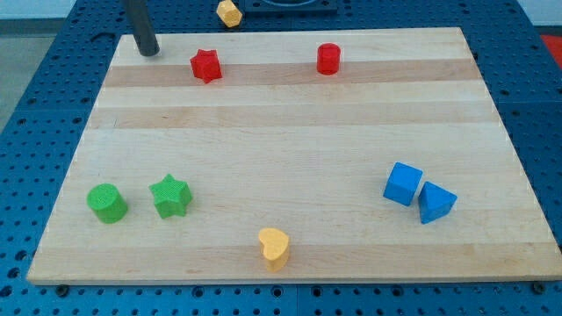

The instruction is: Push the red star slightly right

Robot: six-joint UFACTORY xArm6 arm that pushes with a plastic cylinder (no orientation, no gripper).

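The red star [205, 65] lies near the top edge of the wooden board [290, 132], left of centre. My tip [149, 51] touches the board at the view's top left, to the left of the red star and slightly above it, with a gap between them. A red cylinder [328, 59] stands to the right of the star, also near the top edge.
A green cylinder [107, 203] and a green star [170, 196] sit at the lower left. A yellow heart [274, 247] is at the bottom centre. A blue cube [403, 184] and a blue triangular block [436, 203] touch at the right. A yellow hexagon [229, 12] lies off the board at the top.
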